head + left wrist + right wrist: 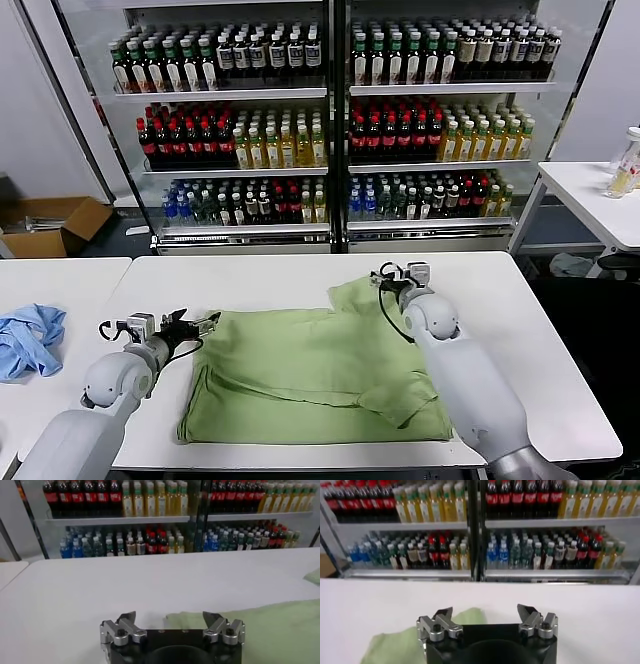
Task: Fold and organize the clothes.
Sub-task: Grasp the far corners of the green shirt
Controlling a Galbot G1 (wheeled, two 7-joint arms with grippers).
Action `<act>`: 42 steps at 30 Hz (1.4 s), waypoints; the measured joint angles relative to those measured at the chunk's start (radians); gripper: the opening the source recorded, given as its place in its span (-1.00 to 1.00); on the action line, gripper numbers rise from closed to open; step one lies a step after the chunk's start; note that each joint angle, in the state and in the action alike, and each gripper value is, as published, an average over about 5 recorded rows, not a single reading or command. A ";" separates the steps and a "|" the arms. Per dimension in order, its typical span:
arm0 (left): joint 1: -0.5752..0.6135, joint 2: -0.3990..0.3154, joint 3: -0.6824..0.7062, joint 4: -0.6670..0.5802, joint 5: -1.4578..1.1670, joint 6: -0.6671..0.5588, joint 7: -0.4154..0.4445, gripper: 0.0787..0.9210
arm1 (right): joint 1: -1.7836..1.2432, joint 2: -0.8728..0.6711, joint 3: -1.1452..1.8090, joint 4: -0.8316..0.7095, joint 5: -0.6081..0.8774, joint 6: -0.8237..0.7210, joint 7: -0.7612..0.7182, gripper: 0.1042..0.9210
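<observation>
Green polo shirt lies on white table, both claws open.

The head view looks forward and down over the whole white surface toward the bottle shelves. Each wrist view sits low behind its own jaws, close to the surface, facing those same shelves.
</observation>
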 measured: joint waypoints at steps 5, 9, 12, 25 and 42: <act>-0.024 -0.004 0.009 0.047 0.016 -0.017 0.036 0.77 | 0.026 0.033 0.004 -0.070 -0.021 0.029 -0.008 0.76; -0.043 -0.010 0.016 0.079 0.025 -0.026 0.056 0.77 | 0.040 0.054 0.004 -0.111 -0.036 0.043 -0.012 0.76; -0.052 -0.011 0.021 0.096 0.030 -0.032 0.070 0.77 | 0.046 0.067 0.005 -0.134 -0.048 0.050 -0.013 0.76; -0.069 -0.012 0.038 0.136 0.047 -0.047 0.106 0.51 | 0.065 0.100 0.019 -0.195 -0.076 0.067 -0.025 0.37; -0.039 -0.010 0.034 0.116 0.057 -0.064 0.151 -0.66 | 0.062 0.103 0.010 -0.197 -0.083 0.060 -0.041 -0.84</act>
